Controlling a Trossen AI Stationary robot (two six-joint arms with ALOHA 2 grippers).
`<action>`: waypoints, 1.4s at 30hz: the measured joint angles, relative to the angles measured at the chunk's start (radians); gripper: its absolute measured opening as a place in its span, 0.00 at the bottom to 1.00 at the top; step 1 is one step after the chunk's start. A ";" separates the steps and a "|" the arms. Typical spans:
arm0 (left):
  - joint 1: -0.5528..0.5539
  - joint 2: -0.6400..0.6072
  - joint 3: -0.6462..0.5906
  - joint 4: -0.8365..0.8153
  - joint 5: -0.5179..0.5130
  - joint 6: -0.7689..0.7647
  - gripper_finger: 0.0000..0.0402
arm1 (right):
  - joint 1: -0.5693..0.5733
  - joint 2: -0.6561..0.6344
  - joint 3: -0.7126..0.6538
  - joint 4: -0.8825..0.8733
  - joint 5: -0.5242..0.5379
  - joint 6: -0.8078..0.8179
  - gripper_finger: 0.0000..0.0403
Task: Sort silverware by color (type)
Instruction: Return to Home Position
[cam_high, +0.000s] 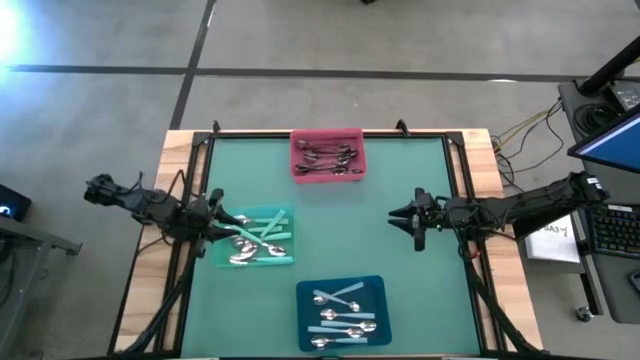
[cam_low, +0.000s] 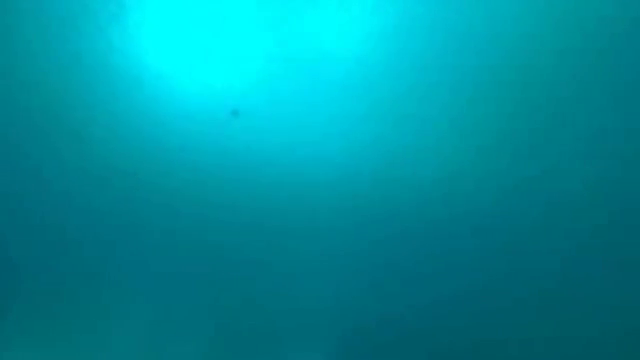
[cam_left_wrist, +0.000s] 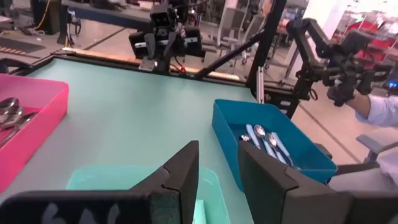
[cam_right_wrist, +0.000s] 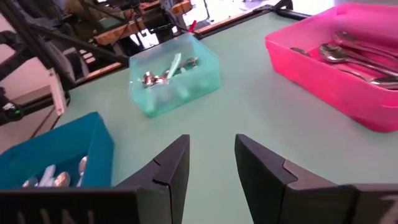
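Across the green bench (cam_high: 420, 290), no loose silverware in sight: dark-handled spoons (cam_high: 330, 158) heaped in the pink tray (cam_high: 296, 160) at the far edge, mint-handled spoons (cam_high: 258, 240) in the mint tray (cam_high: 255, 264) on the left, pale-blue spoons (cam_high: 345, 315) in the blue tray (cam_high: 340, 283) at the near edge. Hovering at the mint tray's left rim, the left tool (cam_high: 222, 225), parted and holding nothing. Poised over bare bench right of centre, well apart from every tray, the right tool (cam_high: 408, 220), likewise spread and empty. Judged to be the closing step: sorting apparently complete, arms due back at rest. Calls next for drawing both arms back toward their own sides, lifting clear of the tray walls, on the left especially. Nothing readable from the low view.
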 joint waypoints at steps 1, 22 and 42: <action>0.000 -0.003 -0.016 0.026 0.000 0.000 0.24 | 0.000 0.000 0.000 -0.001 0.007 0.000 0.30; 0.000 -0.023 -0.239 0.292 -0.056 0.007 0.24 | 0.000 0.001 0.000 -0.009 0.070 0.000 0.30; 0.000 0.011 -0.268 0.379 -0.075 0.052 0.24 | 0.000 -0.087 -0.045 -0.010 0.070 0.000 0.30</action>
